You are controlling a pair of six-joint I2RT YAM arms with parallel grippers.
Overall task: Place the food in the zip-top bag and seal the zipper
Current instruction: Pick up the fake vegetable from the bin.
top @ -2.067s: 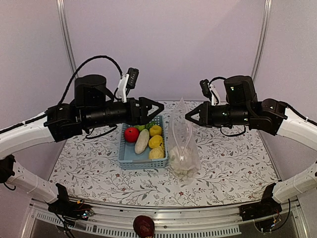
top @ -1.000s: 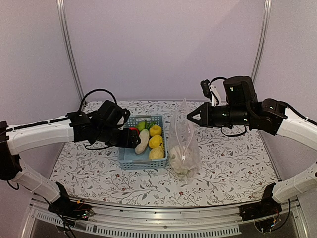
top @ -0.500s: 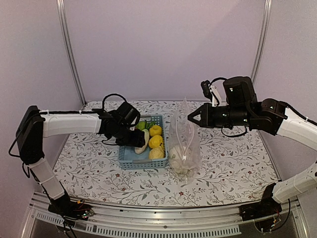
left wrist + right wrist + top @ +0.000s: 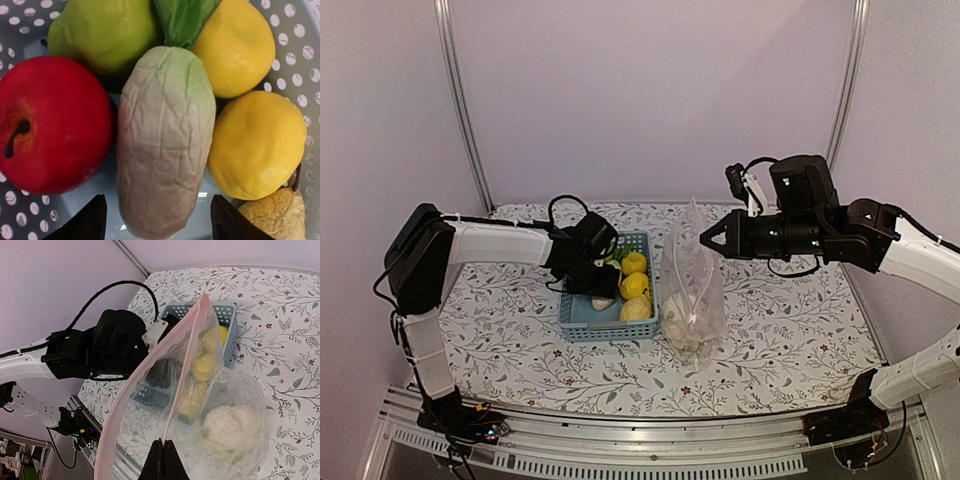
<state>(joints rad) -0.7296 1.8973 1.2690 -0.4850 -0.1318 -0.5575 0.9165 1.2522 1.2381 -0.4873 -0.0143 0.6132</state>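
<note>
Of your food, only the cauliflower (image 4: 230, 427) sits inside the zip-top bag (image 4: 692, 300), low at its bottom. The rest lies in the blue basket (image 4: 590, 328): the white radish (image 4: 167, 140) in the middle, the red apple (image 4: 50, 125) against one side of it, the yellow lemons (image 4: 257, 145) on the other, and a green fruit (image 4: 105, 35) beyond. Your left gripper (image 4: 160, 225) is down in the basket with its fingers apart, straddling the radish's near end without visibly touching it, so I judge that a pick of the radish is the step in hand. Your right gripper (image 4: 162, 450) is pinched together on the bag's upper edge, holding the bag upright just beside the basket, its bottom resting on the table (image 4: 790, 330). The zipper (image 4: 150, 375) is not sealed and the mouth looks open. You are early in the job: one piece is in, several wait in the basket, and the seal comes last.
</note>
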